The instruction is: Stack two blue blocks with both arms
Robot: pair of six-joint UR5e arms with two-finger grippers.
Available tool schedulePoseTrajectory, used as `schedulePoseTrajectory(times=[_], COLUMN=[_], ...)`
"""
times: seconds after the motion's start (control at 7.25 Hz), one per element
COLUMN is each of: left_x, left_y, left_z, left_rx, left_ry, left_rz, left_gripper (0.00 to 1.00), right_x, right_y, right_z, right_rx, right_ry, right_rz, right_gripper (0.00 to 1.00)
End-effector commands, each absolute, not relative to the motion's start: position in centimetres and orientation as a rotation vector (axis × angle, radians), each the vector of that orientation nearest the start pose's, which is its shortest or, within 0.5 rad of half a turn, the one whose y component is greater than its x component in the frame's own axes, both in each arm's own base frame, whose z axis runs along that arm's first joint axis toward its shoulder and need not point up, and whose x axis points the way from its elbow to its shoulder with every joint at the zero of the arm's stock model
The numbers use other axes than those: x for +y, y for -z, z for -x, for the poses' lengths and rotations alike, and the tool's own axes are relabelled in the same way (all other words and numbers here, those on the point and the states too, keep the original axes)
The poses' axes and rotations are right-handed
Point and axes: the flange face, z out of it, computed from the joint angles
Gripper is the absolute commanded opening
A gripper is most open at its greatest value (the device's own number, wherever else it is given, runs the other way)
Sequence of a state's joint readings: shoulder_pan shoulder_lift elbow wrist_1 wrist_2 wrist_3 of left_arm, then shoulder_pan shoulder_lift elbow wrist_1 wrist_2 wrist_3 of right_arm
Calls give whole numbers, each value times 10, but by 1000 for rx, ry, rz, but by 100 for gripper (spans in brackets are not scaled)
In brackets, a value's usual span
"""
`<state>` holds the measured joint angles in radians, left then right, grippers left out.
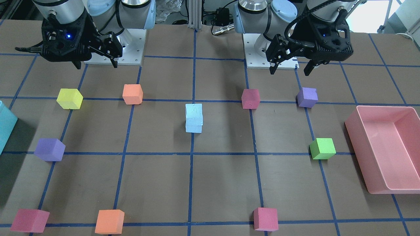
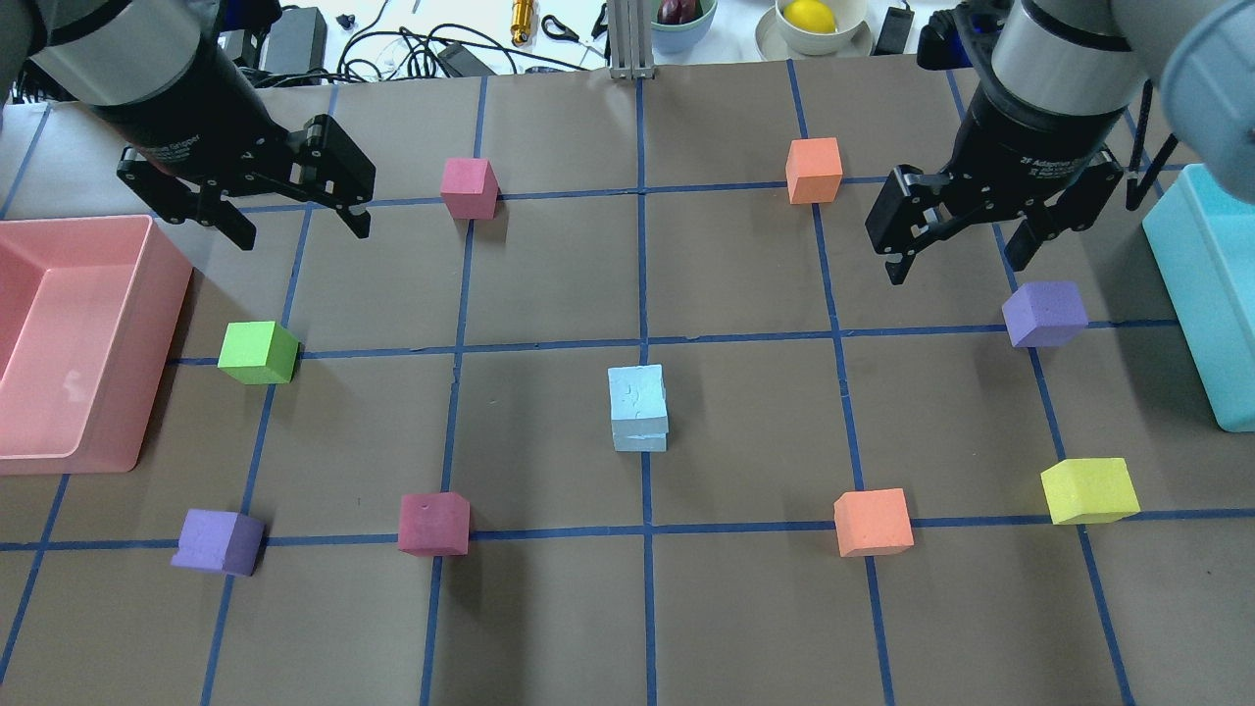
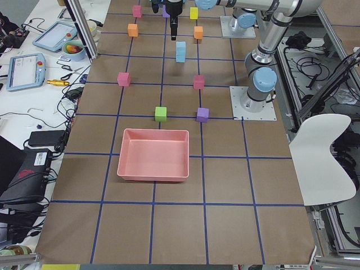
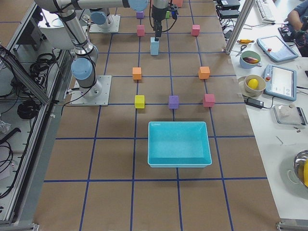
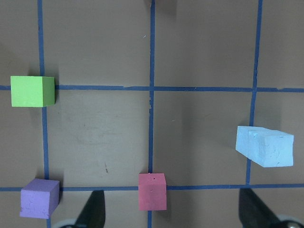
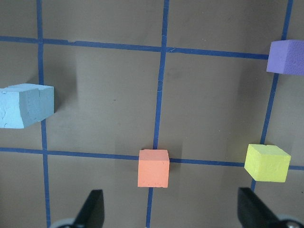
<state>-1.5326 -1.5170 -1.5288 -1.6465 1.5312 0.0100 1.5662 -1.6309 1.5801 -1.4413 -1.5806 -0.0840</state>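
- Sitting mid-frame in the overhead view: upper blue block (image 2: 637, 390) on top of lower blue block (image 2: 641, 437), faces touching. The top one is slightly twisted, so the edges do not line up.
- The stack stands on the table (image 2: 549, 608), on a blue tape line (image 2: 644, 588), with no cube touching it.
- Left gripper (image 2: 299, 227) is at the upper left of the overhead view, fingers spread wide with nothing between them. It hangs above the table, well apart from the stack.
- Right gripper (image 2: 953, 265) is at the upper right of the overhead view, fingers also spread and empty, and also well apart from the stack.
- Left wrist view: dark fingertips (image 5: 95, 209) at the bottom corners with a wide gap, stack at the right edge.
- Right wrist view: same wide gap, stack at the left edge.
- Pink bin (image 2: 162, 294) is at the left edge of the overhead view, with a green cube (image 2: 258, 352) just beside it.
- Teal bin (image 2: 1196, 294) is at the right edge, with a purple cube (image 2: 1045, 314) near it below the right gripper.
- Yellow cube (image 2: 1089, 490) is at the lower right, and an orange cube (image 2: 873, 522) lies between it and the stack.
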Motion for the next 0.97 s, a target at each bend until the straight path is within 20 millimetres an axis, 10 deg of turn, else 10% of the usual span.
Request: schedulePoseTrajectory(times=[0.0,0.83], left_x=[-472,-483], left_y=[-529,-528], left_z=[113,114], left_rx=[3125,3131], left_ry=[38,125], left_rz=[39,36], left_gripper=[100,100], right_x=[-461,-460], right_y=[-500,-495], right_z=[-130,-129], right_rx=[3145,3149], right_ry=[-100,-115], right_rz=[126,129], right_gripper=[100,100])
